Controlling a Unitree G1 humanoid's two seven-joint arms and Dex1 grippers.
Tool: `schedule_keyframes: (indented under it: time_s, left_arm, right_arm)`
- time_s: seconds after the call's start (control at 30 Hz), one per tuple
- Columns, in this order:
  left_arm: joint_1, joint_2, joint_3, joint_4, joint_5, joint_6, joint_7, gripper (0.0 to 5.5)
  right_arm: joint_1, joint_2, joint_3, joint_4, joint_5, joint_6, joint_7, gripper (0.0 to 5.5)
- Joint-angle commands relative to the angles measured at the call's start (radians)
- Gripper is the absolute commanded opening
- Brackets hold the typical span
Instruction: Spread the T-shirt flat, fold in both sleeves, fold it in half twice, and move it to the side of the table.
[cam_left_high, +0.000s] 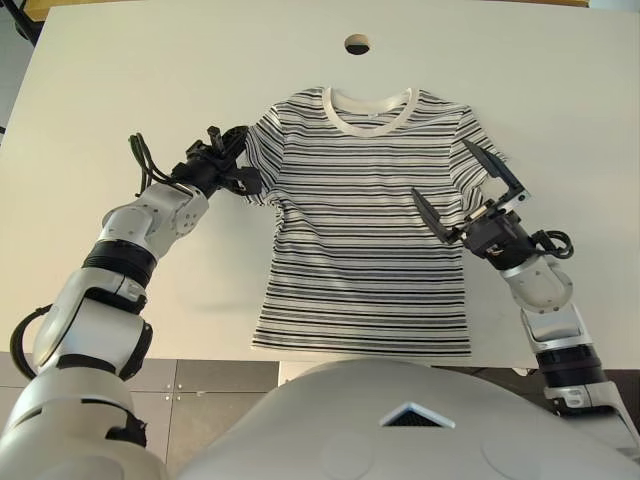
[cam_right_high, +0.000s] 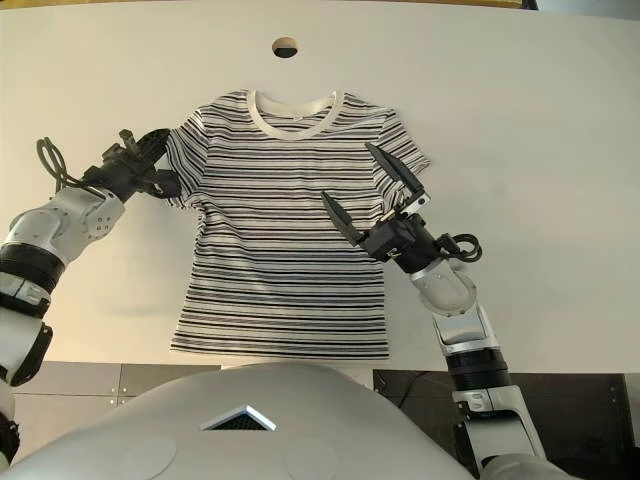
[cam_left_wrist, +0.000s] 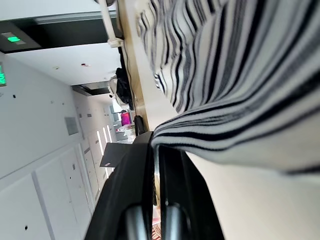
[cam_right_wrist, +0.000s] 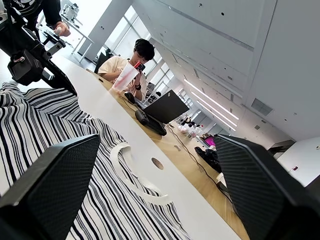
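Observation:
A black-and-white striped T-shirt (cam_left_high: 365, 220) lies spread on the white table (cam_left_high: 120, 80), collar away from me and hem near the front edge. My left gripper (cam_left_high: 245, 163) is at the shirt's left sleeve (cam_left_high: 262, 150), shut on the sleeve's edge. In the left wrist view the fingers (cam_left_wrist: 135, 200) stand close together with striped cloth (cam_left_wrist: 235, 90) at their tips. My right gripper (cam_left_high: 440, 167) hovers wide open above the right sleeve and side of the shirt, with nothing between its fingers (cam_right_wrist: 50, 190).
A round cable hole (cam_left_high: 357, 44) sits in the table beyond the collar. Bare tabletop stretches to the left and right (cam_left_high: 580, 110) of the shirt. The front edge (cam_left_high: 200, 358) runs just below the hem.

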Motion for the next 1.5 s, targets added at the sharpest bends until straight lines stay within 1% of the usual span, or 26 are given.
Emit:
schedule_keyframes:
  time_s: [0.03, 0.1, 0.17, 0.33, 0.47, 0.53, 0.6, 0.73, 0.8, 0.9, 0.93, 0.97, 1.0, 1.07, 1.17, 1.33, 1.5]
  left_arm:
    - [0.037, -0.033, 0.049, -0.115, -0.032, -0.004, 0.057, 0.13]
    - [0.04, -0.05, 0.06, -0.172, -0.036, -0.003, 0.053, 0.13]
    - [0.035, -0.071, 0.048, -0.183, -0.02, -0.004, 0.037, 0.13]
    - [0.008, -0.117, 0.019, -0.181, 0.012, -0.004, 0.012, 0.13]
    - [-0.021, -0.147, -0.015, -0.132, 0.039, -0.011, -0.015, 0.13]
    - [-0.031, -0.171, -0.034, -0.103, 0.038, -0.025, -0.033, 0.5]
    - [-0.041, -0.201, -0.043, -0.083, 0.019, -0.041, -0.053, 0.74]
    - [-0.042, -0.232, -0.029, -0.085, -0.014, -0.061, -0.063, 1.35]
    - [-0.03, -0.235, -0.03, -0.102, -0.025, -0.077, -0.073, 1.59]
    - [-0.001, -0.218, -0.002, -0.17, -0.046, -0.081, -0.075, 2.11]
    - [0.006, -0.213, 0.013, -0.193, -0.05, -0.073, -0.06, 2.32]
    - [0.01, -0.209, 0.032, -0.211, -0.053, -0.062, -0.044, 2.4]
    - [0.012, -0.207, 0.045, -0.223, -0.052, -0.051, -0.034, 2.63]
    - [0.016, -0.207, 0.063, -0.238, -0.043, -0.03, -0.021, 2.63]
    - [0.027, -0.206, 0.072, -0.253, -0.033, -0.012, -0.013, 2.63]
    - [0.058, -0.182, 0.104, -0.281, -0.037, 0.015, 0.004, 2.63]
    - [0.129, -0.161, 0.214, -0.383, -0.089, 0.034, 0.065, 2.63]
  right_arm:
    - [-0.007, -0.003, -0.008, 0.018, -0.002, -0.002, 0.004, 4.2]
    - [-0.007, -0.003, -0.007, 0.021, -0.002, -0.003, 0.005, 4.2]
    - [-0.01, 0.002, -0.002, 0.024, -0.003, -0.002, 0.006, 4.2]
    - [-0.008, 0.012, 0.009, 0.024, -0.004, 0.004, 0.007, 4.2]
    - [-0.01, 0.019, 0.01, 0.029, -0.012, 0.006, 0.001, 4.2]
    - [-0.014, 0.023, 0.004, 0.037, -0.011, 0.007, -0.004, 4.2]
    - [-0.023, 0.029, -0.008, 0.055, -0.014, 0.01, -0.015, 4.2]
    - [-0.047, 0.03, -0.04, 0.107, -0.022, 0.011, -0.045, 4.2]
    - [-0.081, 0.016, -0.109, 0.15, -0.068, 0.034, -0.119, 4.2]
    - [-0.144, -0.049, -0.223, 0.176, -0.184, 0.116, -0.241, 4.2]
    - [-0.164, -0.08, -0.241, 0.185, -0.238, 0.145, -0.272, 4.2]
    - [-0.19, -0.125, -0.239, 0.21, -0.328, 0.182, -0.313, 4.2]
    - [-0.213, -0.162, -0.232, 0.24, -0.393, 0.212, -0.339, 4.2]
    - [-0.258, -0.228, -0.208, 0.301, -0.497, 0.267, -0.377, 4.2]
    - [-0.318, -0.286, -0.147, 0.409, -0.583, 0.309, -0.39, 4.2]
    - [-0.429, -0.33, -0.017, 0.608, -0.661, 0.306, -0.38, 4.2]
    - [-0.521, -0.326, 0.146, 0.759, -0.74, 0.253, -0.374, 4.2]
